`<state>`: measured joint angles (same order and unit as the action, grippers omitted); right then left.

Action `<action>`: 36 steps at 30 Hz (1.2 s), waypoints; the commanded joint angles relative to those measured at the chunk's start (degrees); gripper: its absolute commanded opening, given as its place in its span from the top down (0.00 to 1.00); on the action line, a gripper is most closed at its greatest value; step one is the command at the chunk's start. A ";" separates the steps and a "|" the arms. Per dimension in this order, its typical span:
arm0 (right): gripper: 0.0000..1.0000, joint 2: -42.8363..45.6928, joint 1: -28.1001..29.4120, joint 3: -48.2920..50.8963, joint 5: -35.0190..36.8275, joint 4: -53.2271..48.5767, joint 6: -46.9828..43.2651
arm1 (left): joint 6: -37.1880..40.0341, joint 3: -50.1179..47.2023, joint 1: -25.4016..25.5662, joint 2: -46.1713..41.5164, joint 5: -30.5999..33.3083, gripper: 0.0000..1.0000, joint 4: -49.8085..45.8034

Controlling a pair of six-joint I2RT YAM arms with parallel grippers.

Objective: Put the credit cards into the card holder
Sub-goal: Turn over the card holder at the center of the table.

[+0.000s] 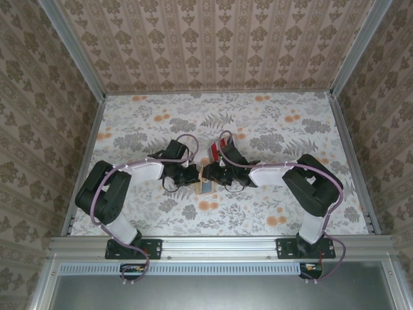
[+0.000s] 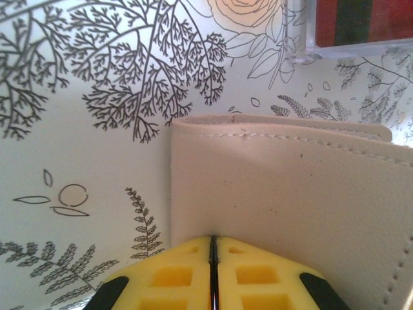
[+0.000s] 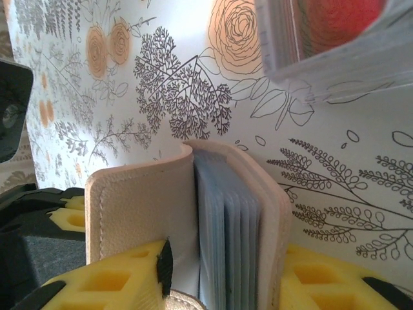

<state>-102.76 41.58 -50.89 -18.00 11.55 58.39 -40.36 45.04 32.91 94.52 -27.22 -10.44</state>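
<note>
On the worktop, my left hand is shut against the open holder, my right hand sits around it, grip unclear, and the cards lie outside.

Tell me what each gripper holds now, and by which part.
Left gripper: shut, tips against the card holder cover, pinching nothing visible. Right gripper: jaws straddle its pocket stack and one cover; a firm hold cannot be told.

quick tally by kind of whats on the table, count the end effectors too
card holder: 1
clear box: 1
stack of red cards: 1, single cards too hidden to count
end effectors: 2, the left end effector and the right end effector
total: 5
</note>
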 commanded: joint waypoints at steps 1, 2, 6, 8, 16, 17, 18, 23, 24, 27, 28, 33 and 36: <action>0.58 2.52 4.57 -5.10 -7.85 -2.32 -3.30 | -2.81 -4.06 2.51 4.44 1.38 0.89 5.67; 0.58 2.37 4.79 -5.59 -7.99 -2.67 -3.56 | -3.06 -4.53 2.51 4.07 1.38 0.89 6.11; 0.64 2.16 5.30 -7.19 -7.90 -3.37 -3.79 | -4.41 -6.47 2.43 2.27 1.29 0.85 8.25; 0.72 2.04 5.59 -9.00 -6.36 -6.57 -5.19 | -4.82 -7.03 2.43 1.38 1.45 0.84 8.76; 0.85 -0.96 8.93 -25.35 4.35 -33.48 -19.65 | -4.98 -8.89 2.34 -0.98 2.21 0.74 9.73; 0.86 -1.65 9.64 -27.80 6.44 -37.40 -21.93 | -5.07 -9.19 2.34 -1.10 2.49 0.72 9.73; 0.85 -2.49 10.52 -30.79 9.20 -41.47 -24.48 | -5.00 -9.55 2.19 -1.35 2.69 0.70 9.59; 0.86 -7.88 15.19 -42.75 22.66 -58.58 -37.31 | -4.48 -13.31 -0.83 -4.71 3.46 0.65 8.97; 0.87 -9.18 16.22 -44.84 25.35 -60.83 -39.83 | -4.22 -14.48 -2.06 -6.27 3.73 0.64 8.44; 0.87 -12.46 19.43 -48.42 33.06 -63.53 -46.75 | -2.93 -18.21 -7.31 -13.25 4.66 0.63 5.54; 0.87 -13.51 20.53 -48.85 35.48 -63.22 -48.85 | -2.20 -19.22 -10.17 -16.45 5.33 0.63 3.39; 0.88 -17.20 24.04 -48.10 45.48 -58.25 -57.16 | 1.55 -20.21 -20.04 -33.29 9.45 0.61 -9.84; 0.88 -19.12 25.32 -47.89 50.85 -55.48 -61.12 | 3.63 -19.09 -26.26 -42.34 9.03 0.60 -15.97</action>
<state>-120.03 65.80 -98.26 23.97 -46.24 5.85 -40.64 24.69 10.17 57.47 -19.99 -16.49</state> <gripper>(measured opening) 0.169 0.394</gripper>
